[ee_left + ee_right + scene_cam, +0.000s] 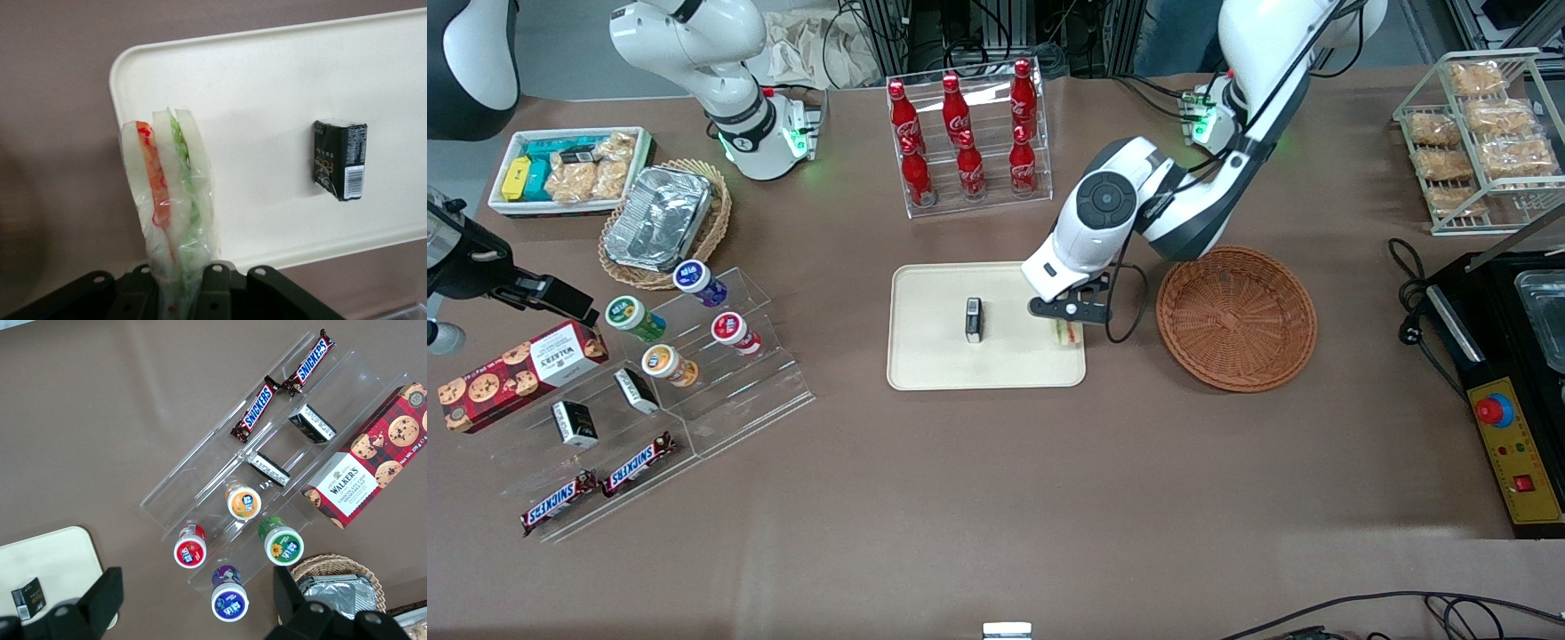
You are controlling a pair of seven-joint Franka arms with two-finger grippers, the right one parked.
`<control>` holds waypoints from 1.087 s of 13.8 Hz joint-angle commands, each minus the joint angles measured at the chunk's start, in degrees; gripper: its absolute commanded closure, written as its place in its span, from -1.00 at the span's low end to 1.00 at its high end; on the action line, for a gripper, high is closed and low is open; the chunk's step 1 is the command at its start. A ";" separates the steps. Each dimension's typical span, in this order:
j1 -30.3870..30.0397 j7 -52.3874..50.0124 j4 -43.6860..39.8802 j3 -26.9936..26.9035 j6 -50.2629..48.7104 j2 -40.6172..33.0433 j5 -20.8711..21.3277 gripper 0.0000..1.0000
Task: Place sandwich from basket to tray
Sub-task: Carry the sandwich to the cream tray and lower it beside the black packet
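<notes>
The sandwich [172,193], a wedge in clear wrap with orange-red and green filling between pale bread, hangs from my gripper [179,293], which is shut on its wrapped end. In the front view the gripper [1069,313] holds the sandwich [1064,333] over the edge of the cream tray [934,356] that lies nearest the basket. The reddish-brown wicker basket [1236,317] sits beside the tray toward the working arm's end, with nothing in it. A small black box [973,319] lies on the tray's middle, also seen as a black box [340,159] in the wrist view.
A clear rack of red cola bottles [965,133] stands farther from the front camera than the tray. A stepped acrylic stand with cups and snack bars [658,373] lies toward the parked arm's end. A black control unit [1507,373] and a wire rack of snack bags [1476,133] sit at the working arm's end.
</notes>
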State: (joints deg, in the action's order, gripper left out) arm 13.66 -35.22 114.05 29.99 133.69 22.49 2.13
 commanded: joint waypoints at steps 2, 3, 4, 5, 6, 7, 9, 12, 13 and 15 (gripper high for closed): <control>1.54 0.59 0.73 -0.46 5.87 2.38 0.68 0.88; 1.63 0.68 0.73 -0.90 6.49 3.08 0.94 0.84; 1.63 0.59 0.73 -1.34 7.19 3.96 2.69 0.72; 1.63 0.07 0.99 -1.43 7.81 4.49 4.10 0.70; 1.63 -0.11 1.17 -1.43 7.90 4.75 4.37 0.68; 1.63 -0.11 1.17 -1.51 7.90 4.93 4.46 0.53; 1.63 -0.11 1.08 -1.52 7.90 5.37 6.03 -0.87; 1.54 -2.48 1.17 -3.10 7.55 4.41 8.07 -0.99; 1.11 -2.48 1.09 -3.10 6.77 3.01 8.07 -0.99; -0.64 -2.31 0.13 -3.10 1.77 -1.03 7.80 -0.99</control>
State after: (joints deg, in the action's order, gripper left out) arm 14.26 -36.11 114.33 27.02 139.84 26.50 8.99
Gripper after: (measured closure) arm 0.044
